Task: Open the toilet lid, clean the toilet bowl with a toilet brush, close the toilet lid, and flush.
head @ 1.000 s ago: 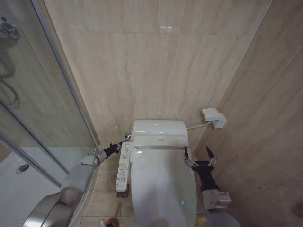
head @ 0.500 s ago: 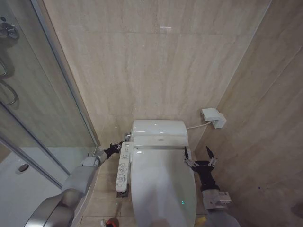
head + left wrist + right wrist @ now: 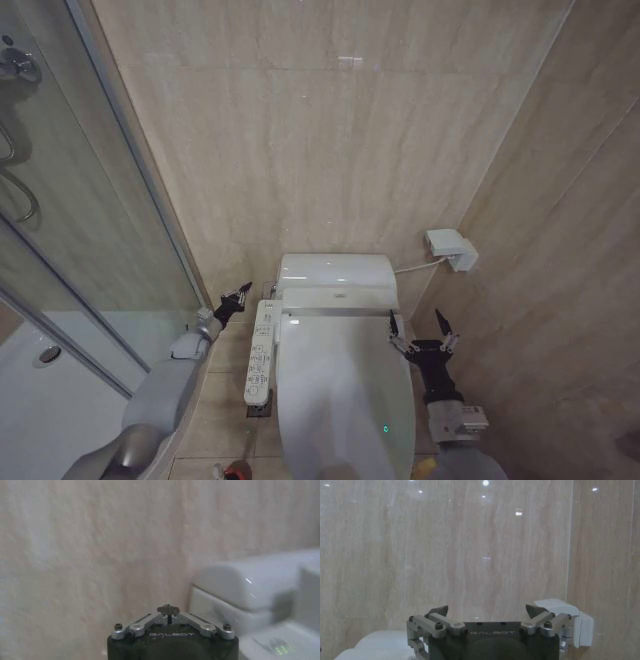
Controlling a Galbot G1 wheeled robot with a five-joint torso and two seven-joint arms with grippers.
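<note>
Against the tiled back wall, the toilet lid (image 3: 345, 395) lies shut over the toilet bowl, a glossy white oval reaching from the tank toward the robot. The left tool (image 3: 238, 296) hangs beside the button panel (image 3: 261, 350), near the tank's corner, its tips pressed together on nothing. The right tool (image 3: 419, 331) hovers just off the lid's right edge near the hinge end, its tips spread wide and empty.

The lid looks like light, stiff plastic — easy to swing on its hinge, but slick, so a pinch on the smooth top would likely slip. The better hold is probably under the rim at the front or side, well away from the hinge.

The toilet brush (image 3: 238, 468) stands on the floor at the left front of the toilet; its thin handle looks light, best taken near the upper part.
</note>
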